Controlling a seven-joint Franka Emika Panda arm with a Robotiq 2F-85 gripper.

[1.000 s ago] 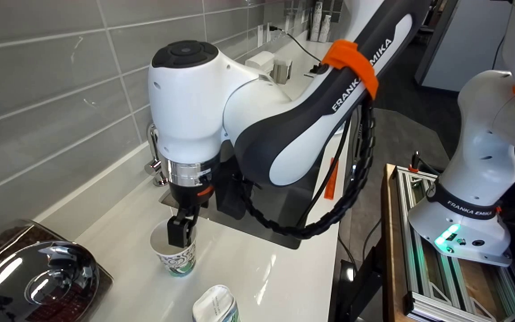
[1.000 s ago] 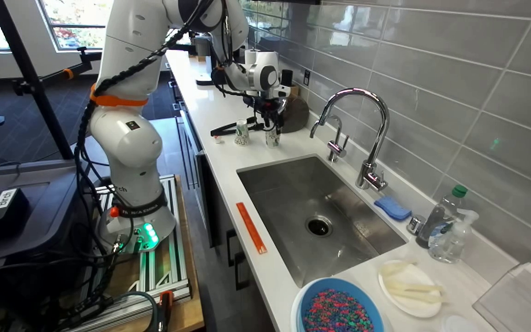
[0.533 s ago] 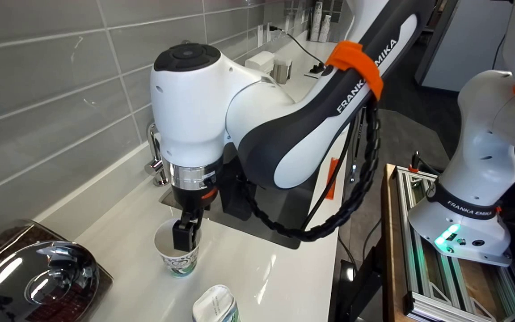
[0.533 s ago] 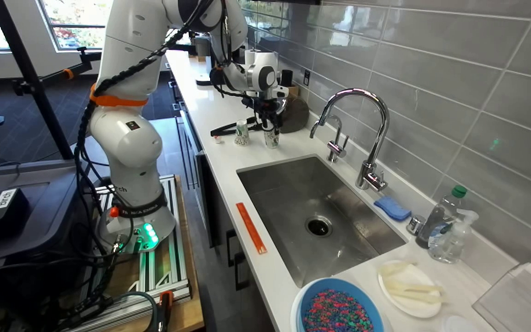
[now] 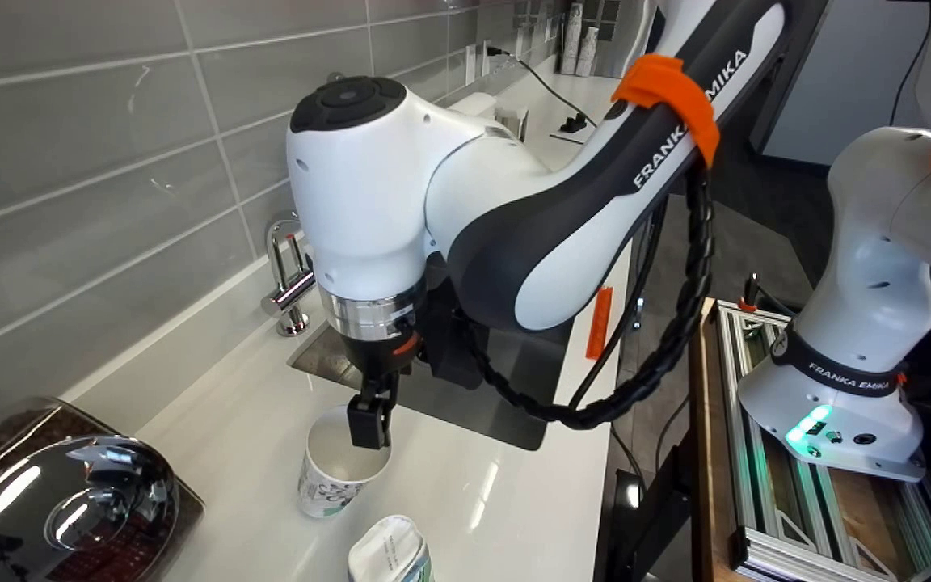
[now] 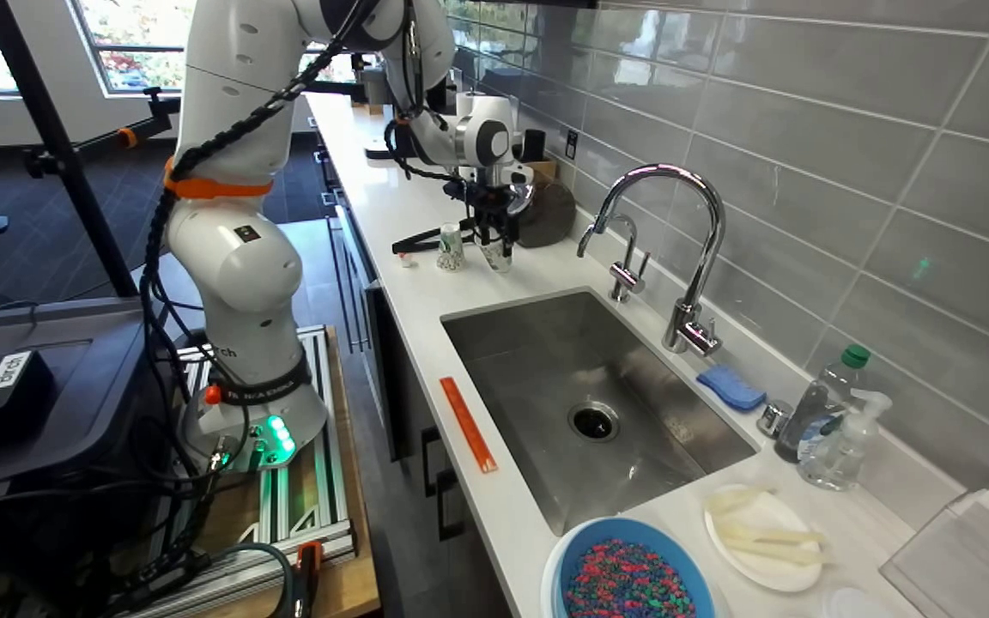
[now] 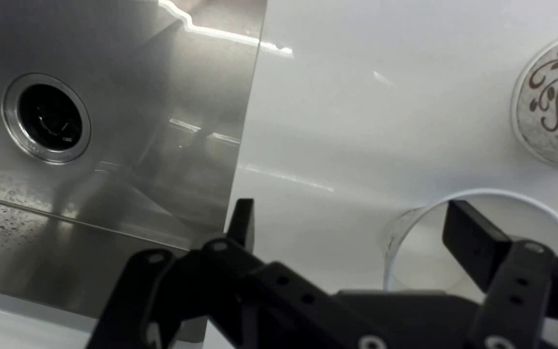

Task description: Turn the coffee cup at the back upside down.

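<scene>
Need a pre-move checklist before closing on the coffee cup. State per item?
1. Gripper open: ok, wide apart.
2. Wall of the coffee cup between the fingers: ok, one overlaps the mouth in the wrist view, the other is outside.
3. Coffee cup flat on its base: not ok, looks tilted in both exterior views.
4. Finger at the mouth touching the wall: cannot tell.
5. Apart from the second cup: ok, counter shows between them.
6. Apart from the sink: ok.
</scene>
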